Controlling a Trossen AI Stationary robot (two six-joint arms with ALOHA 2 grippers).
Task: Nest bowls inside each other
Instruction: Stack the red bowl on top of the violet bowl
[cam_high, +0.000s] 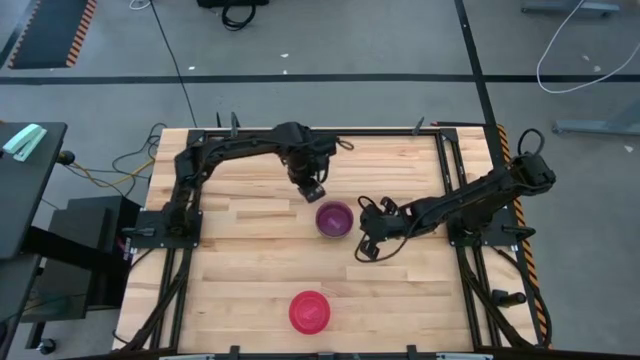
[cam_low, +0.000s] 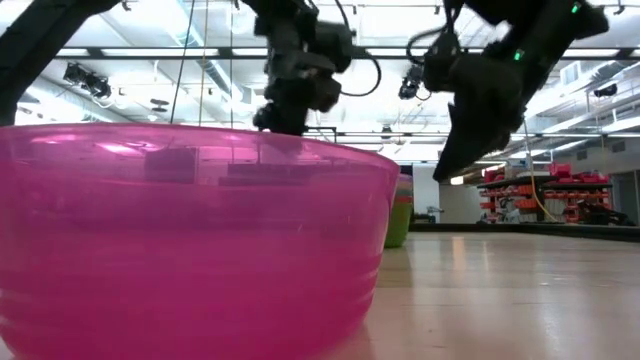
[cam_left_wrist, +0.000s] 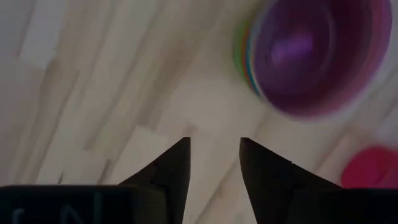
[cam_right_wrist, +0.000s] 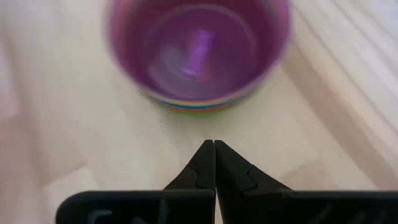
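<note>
Purple-topped stack of bowls (cam_high: 334, 219) mid-table, lower rims only thin coloured stripes — count unreadable. Pink-red bowl (cam_high: 309, 312) apart near the front edge, bare wood between. Left gripper (cam_high: 311, 189) just beyond the stack, fingers parted; right gripper (cam_high: 366, 248) beside it, fingers pressed together on nothing

Was a pale wooden table (cam_high: 250, 270) of butcher-block planks, edged by a dark metal frame (cam_high: 168, 270); carried a stack of nested bowls (cam_high: 335, 219) near its middle, purple one on top, with coloured rims of the others showing just beneath; also carried a lone pink-red bowl (cam_high: 310, 312) near the front edge, well apart from the stack; bore both arm bases at the left and right sides.
</note>
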